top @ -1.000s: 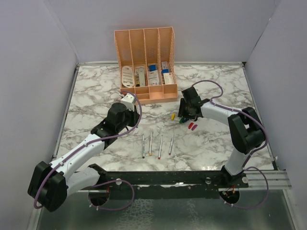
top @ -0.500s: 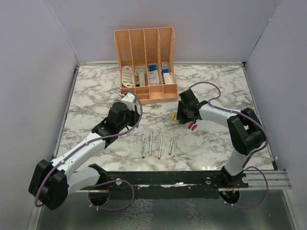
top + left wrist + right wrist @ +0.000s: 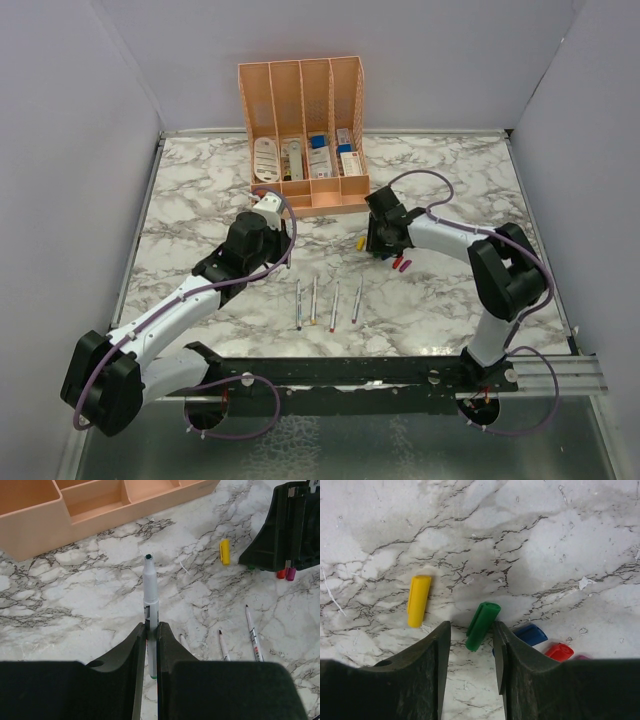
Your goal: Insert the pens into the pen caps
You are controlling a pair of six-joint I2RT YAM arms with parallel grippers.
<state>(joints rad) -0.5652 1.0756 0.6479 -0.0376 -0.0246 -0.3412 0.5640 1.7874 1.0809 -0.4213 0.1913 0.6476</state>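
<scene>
Nearest, four spare pens point(image 3: 326, 303) lie in a row on the table point(image 3: 200, 190). Beyond them, the left claw point(image 3: 151, 626) is clenched low on a green-tipped pen point(image 3: 150, 587), which may pivot under a push. To the right, about level with the left claw, the right claw point(image 3: 471, 628) is closing around the slanted green cap point(image 3: 481, 620). A skewed closing could flick that cap toward the blue cap point(image 3: 530, 634).

The green cap point(image 3: 482, 619) lies between the fingers of the right gripper point(image 3: 471, 630), with little room: the yellow cap point(image 3: 418, 601) is near one side, the blue cap point(image 3: 530, 634) just beside the other. Ahead of the left gripper point(image 3: 151, 626) and its pen point(image 3: 150, 585), bare marble point(image 3: 90, 595) reaches the peach organiser point(image 3: 35, 535).
</scene>
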